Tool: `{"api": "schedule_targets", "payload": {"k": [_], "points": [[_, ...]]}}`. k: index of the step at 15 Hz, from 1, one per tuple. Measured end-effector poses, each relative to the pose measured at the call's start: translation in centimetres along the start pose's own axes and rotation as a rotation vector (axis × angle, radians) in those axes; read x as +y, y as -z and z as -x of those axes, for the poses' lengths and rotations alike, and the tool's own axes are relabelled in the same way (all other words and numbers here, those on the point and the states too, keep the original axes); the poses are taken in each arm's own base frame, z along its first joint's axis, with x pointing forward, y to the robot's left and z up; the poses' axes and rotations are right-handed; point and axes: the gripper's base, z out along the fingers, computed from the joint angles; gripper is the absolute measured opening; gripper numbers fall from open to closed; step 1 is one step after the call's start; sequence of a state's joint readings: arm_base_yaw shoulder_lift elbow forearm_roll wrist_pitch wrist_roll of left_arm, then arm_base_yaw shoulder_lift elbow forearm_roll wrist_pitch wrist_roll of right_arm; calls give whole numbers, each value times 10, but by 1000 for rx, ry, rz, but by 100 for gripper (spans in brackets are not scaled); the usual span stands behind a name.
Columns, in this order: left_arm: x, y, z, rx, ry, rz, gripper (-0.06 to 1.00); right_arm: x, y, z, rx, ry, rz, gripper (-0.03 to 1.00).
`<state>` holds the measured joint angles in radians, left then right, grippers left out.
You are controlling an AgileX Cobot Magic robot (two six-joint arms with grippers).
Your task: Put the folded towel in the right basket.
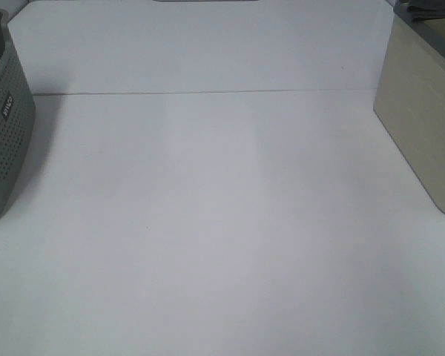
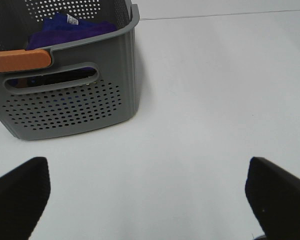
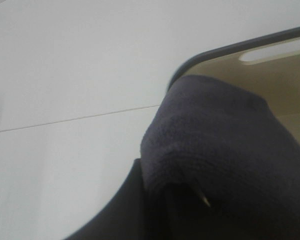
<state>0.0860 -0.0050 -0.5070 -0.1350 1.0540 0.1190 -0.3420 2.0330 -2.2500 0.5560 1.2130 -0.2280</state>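
At about 2 o'clock on the white worktop (image 1: pixel 222 222) stands the beige basket (image 1: pixel 419 126), cut off by the picture's edge. Its near wall is plain and its corner rounded. Over its far end, near 1 o'clock, lies a dark patch of the folded towel (image 1: pixel 423 9).

The right wrist view shows that dark grey towel very close, its rolled fold filling the lower right part of the picture. The basket's dark rim and pale inner wall sit right behind it. The right tool is almost wholly covered by the cloth. Only one dark finger (image 3: pixel 121 210) shows beside the fold, so I cannot tell whether it is clamped or apart.

At 9 o'clock sits a grey perforated basket (image 1: pixel 4 133) with an orange handle (image 2: pixel 20 61) and a purple cloth (image 2: pixel 65 30) inside. The left tool (image 2: pixel 147 180) hangs over bare worktop near that basket, its fingers wide apart and holding nothing.
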Motion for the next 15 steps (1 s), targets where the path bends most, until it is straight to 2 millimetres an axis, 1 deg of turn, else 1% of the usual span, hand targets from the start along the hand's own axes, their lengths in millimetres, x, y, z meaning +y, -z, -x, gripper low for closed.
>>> {"api": "schedule_targets", "payload": {"k": [1, 2, 3, 4, 5, 6, 7, 8, 9, 10, 11, 12, 13, 15], "points": [[0, 0, 0, 0, 0, 0, 99, -17, 5, 0, -6, -22, -37, 4], [0, 0, 0, 0, 0, 0, 99, -30, 7, -1, -1, -30, -81, 5], [0, 0, 0, 0, 0, 0, 99, -40, 6, -3, 13, -29, -126, 9], [0, 0, 0, 0, -1, 2, 99, -46, 3, -5, 29, -31, -155, 21], [0, 0, 0, 0, -1, 3, 99, -50, -1, -6, 39, -33, -164, 41], [0, 0, 0, 0, -1, 3, 99, -53, -6, -7, 49, -30, -164, 75], [0, 0, 0, 0, -1, 3, 99, -54, -7, -7, 52, -28, -163, 88], [0, 0, 0, 0, -1, 3, 99, -53, -7, -7, 51, -29, -160, 94], [0, 0, 0, 0, -1, 3, 99, -53, -7, -7, 50, -27, -155, 96], [0, 0, 0, 0, -1, 3, 99, -52, -8, -7, 52, -8, -153, 97], [0, 0, 0, 0, -1, 3, 99, -47, -10, -7, 59, 8, -155, 97], [0, 0, 0, 0, -1, 3, 99, -33, -13, -7, 69, 43, -167, 98], [0, 0, 0, 0, -1, 3, 99, -10, -18, -7, 82, 90, -174, 98], [0, 0, 0, 0, -2, 3, 99, 39, -18, -9, 83, 172, -190, 98]]}}
